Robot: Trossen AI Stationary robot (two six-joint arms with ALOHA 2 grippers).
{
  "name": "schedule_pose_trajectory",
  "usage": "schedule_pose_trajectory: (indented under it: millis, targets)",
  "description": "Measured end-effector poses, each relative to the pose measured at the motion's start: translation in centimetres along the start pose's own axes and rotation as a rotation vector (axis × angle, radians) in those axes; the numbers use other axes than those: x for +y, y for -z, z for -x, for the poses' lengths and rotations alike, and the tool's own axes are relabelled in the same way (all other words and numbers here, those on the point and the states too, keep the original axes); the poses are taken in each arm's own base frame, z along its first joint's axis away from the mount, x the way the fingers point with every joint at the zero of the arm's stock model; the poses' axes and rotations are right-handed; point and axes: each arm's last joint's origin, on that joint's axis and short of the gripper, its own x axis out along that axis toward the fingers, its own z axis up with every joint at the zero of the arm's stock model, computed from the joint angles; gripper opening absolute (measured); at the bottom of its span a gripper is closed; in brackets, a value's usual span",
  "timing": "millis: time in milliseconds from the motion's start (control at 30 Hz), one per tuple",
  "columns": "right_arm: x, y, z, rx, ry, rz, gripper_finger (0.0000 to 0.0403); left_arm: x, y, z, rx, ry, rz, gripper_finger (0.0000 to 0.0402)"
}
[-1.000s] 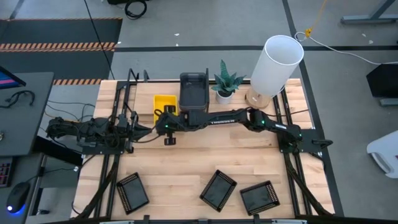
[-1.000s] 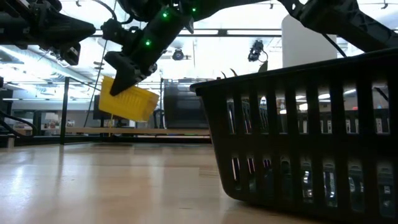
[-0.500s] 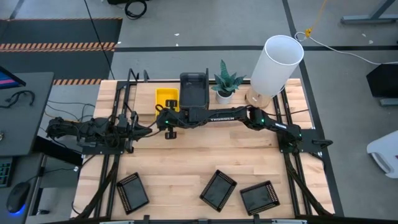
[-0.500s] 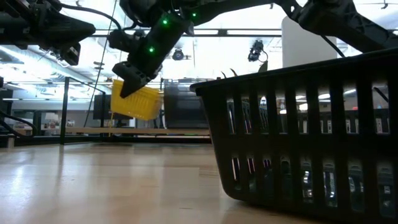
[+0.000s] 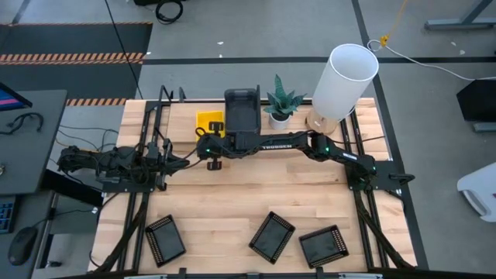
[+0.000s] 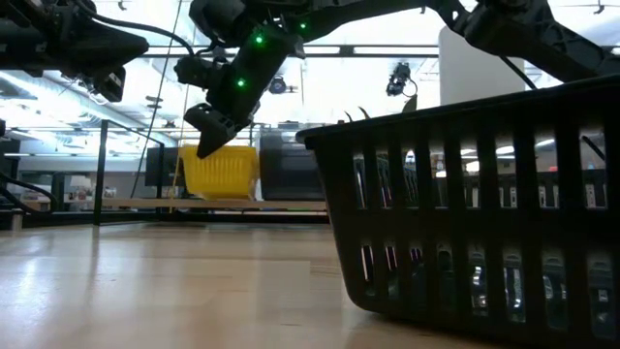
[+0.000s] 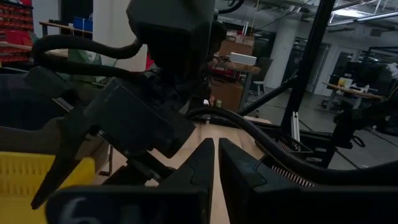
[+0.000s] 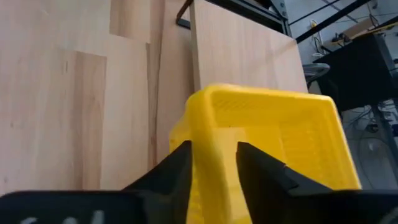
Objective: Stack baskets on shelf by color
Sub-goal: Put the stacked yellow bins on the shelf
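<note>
A yellow basket [image 5: 208, 121] stands level on the shelf [image 6: 116, 205] at the table's far edge, left of a dark grey basket stack [image 5: 242, 113]. My right gripper [image 8: 214, 163] reaches over it from the near side and is open, with the basket's near wall [image 8: 214, 140] between its fingers. My left gripper [image 7: 216, 167] waits shut at the table's left, holding nothing. Three black baskets [image 5: 165, 238] [image 5: 273, 233] [image 5: 322, 246] lie on the table near its front edge. My right gripper has one finger [image 8: 177, 168] on each side of the yellow basket's near wall, slanting down from the near side. I cannot tell whether the fingers touch it. The basket rests on the shelf by its bottom [image 6: 221, 197].
A potted plant [image 5: 280, 103] and a tall white cylinder [image 5: 343, 80] stand on the far right of the shelf. In the low view a black basket [image 6: 475, 194] fills the foreground. Bare tabletop [image 5: 256, 186] lies between the arms and the black baskets.
My right gripper has carried the yellow basket toward the table's far edge and down onto the shelf. The basket hung tilted below the fingers before and now stands level on the plank. The fingers stand wider apart now.
</note>
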Motion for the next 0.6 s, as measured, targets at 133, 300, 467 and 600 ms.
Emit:
schedule_pose_trajectory:
  millis: [133,300,467,600]
  targets:
    - [-0.1,-0.1,0.0,0.001,0.030,-0.041,0.0166,0.0,0.0,0.0,0.000,0.000,0.000,0.0030]
    - [-0.2,-0.1,0.0,-0.004,0.052,-0.099,0.0182,0.0,0.0,0.0,0.000,0.000,0.000,0.0038]
    - [0.7,-0.5,0.5,-0.022,0.044,-0.069,0.0179,0.0,0.0,0.0,0.000,0.000,0.000,0.0037]
    - [2.2,-1.2,1.2,-0.054,0.028,0.024,0.0176,0.0,0.0,0.0,0.000,0.000,0.000,0.0032]
